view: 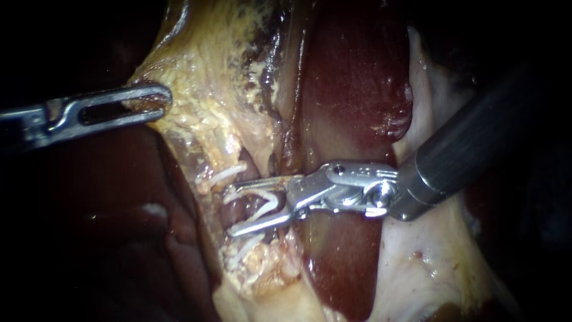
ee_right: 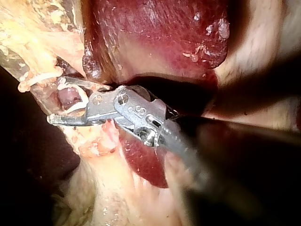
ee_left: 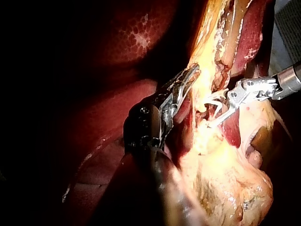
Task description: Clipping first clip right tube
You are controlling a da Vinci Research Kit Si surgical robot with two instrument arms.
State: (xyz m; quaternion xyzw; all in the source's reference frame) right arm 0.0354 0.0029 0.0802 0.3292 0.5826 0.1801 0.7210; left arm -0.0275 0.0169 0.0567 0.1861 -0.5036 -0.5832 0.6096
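Our right instrument (view: 241, 209), entering from three o'clock, carries a white clip (view: 265, 203) in wide-spread jaws, straddling a tube (ee_right: 69, 97); squeezing it shut remains, we judge. At ten o'clock our left instrument (view: 152, 102) grips yellowish tissue (view: 205, 113).

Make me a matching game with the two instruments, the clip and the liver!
Things:
1. left instrument
2. right instrument
3. clip
4. liver

What fits:
A. dark red
B. carries the clip
C. grips yellow tissue
D. white and bent open

Pairs: 1-C, 2-B, 3-D, 4-A
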